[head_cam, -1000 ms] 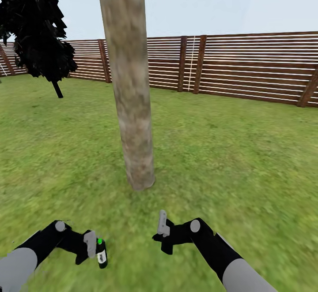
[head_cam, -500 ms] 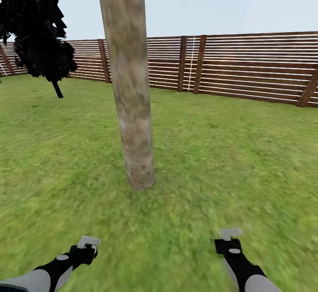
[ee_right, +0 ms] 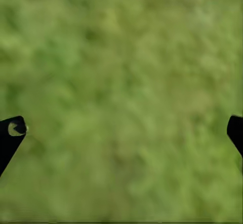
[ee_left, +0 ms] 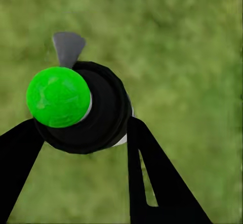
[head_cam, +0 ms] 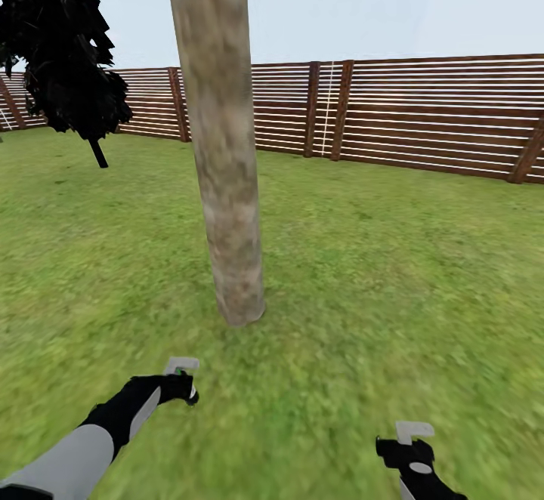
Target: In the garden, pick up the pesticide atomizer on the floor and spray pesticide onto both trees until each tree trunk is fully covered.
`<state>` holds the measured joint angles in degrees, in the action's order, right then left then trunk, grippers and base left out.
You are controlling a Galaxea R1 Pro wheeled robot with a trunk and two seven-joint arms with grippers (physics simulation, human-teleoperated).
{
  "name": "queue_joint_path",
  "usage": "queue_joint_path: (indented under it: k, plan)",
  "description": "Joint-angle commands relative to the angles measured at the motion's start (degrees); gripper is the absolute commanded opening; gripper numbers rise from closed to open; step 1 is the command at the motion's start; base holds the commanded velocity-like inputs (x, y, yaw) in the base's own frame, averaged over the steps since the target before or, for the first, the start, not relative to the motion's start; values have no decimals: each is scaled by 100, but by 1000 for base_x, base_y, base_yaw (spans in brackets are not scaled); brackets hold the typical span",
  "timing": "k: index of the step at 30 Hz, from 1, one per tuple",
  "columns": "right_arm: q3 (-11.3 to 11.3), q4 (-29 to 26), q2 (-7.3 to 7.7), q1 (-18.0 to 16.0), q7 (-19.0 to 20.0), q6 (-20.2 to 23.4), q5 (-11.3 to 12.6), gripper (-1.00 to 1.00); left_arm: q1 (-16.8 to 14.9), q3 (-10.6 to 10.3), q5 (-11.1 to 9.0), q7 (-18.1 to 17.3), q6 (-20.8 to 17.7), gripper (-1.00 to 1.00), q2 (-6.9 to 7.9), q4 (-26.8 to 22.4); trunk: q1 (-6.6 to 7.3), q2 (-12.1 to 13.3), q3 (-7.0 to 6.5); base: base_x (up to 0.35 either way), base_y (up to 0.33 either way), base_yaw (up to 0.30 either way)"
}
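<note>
A thick, pale grey-brown blotchy tree trunk (head_cam: 224, 152) rises from the lawn just ahead of me, slightly left of centre. My left gripper (head_cam: 183, 388) hangs above the grass short of the trunk's base, shut on the pesticide atomizer (ee_left: 104, 120). In the left wrist view the atomizer is a black bottle seen from above, with a bright green top (ee_left: 58, 96) and black fingers (ee_left: 147, 173) on either side. In the head view the hand hides most of the bottle. My right gripper (head_cam: 412, 445) sits low at the right, open, with only grass between its fingertips (ee_right: 12, 130).
The green lawn (head_cam: 393, 273) spreads all around, enclosed by a brown slatted fence (head_cam: 431, 115) across the back. A dark jagged-leaved tree (head_cam: 60, 54) on a thin leaning stem stands far left near the fence.
Both arms drew back and apart from in front of me. Since then the left arm has reached forward toward the trunk with the atomizer, and the right gripper has sunk lower.
</note>
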<state>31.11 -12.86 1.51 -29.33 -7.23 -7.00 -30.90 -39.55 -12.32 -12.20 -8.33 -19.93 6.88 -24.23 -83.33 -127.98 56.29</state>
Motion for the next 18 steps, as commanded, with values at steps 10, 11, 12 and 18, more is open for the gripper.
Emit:
queue_joint_path:
  k: [10, 11, 12, 18]
  plan:
    - [44, 20, 8, 159, -15, -47, -57, 100, 19, -54, -1, -2, -587, -100, -49, -651, 1, -2, 6, 189, -89, 0]
    - [44, 22, 8, 169, -15, -47, -57, 100, 24, -63, 3, -2, -595, -100, -47, -651, 1, -2, 6, 116, -242, 0]
    - [44, 24, 8, 174, -15, -47, -57, 100, 28, -70, 5, -2, -610, -100, -47, -650, 1, -2, 6, 74, -254, 0]
    - [44, 29, 8, 190, -15, -46, -57, 100, 35, -80, 14, -2, -774, -100, -48, -653, 1, -2, 6, 41, -277, 0]
